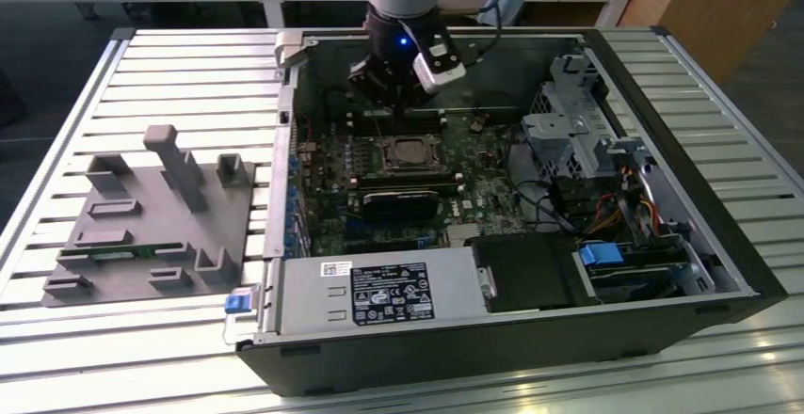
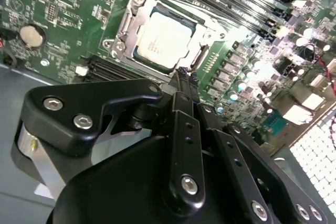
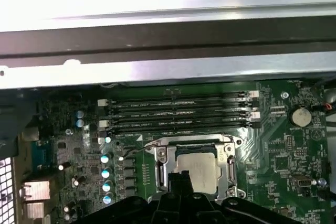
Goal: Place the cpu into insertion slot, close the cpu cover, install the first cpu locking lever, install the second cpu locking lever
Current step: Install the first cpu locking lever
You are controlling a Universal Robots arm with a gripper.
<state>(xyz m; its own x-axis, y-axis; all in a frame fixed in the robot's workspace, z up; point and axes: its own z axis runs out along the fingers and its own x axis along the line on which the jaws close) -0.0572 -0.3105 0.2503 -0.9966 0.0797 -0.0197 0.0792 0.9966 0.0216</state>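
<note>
One cpu (image 2: 163,40) within cpu cover (image 2: 125,27), hand (image 2: 185,74) alongside.

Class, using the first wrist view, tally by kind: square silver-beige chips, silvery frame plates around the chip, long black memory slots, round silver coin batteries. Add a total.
Silver-beige square cpu: 1
Silvery metal square cpu cover: 1
Long black memory slots: 4
Round silver coin battery: 1
Total: 7

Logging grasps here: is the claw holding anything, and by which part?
No: the claw sits at the rim of the cpu cover beside the seated cpu, closed on nothing.
</note>
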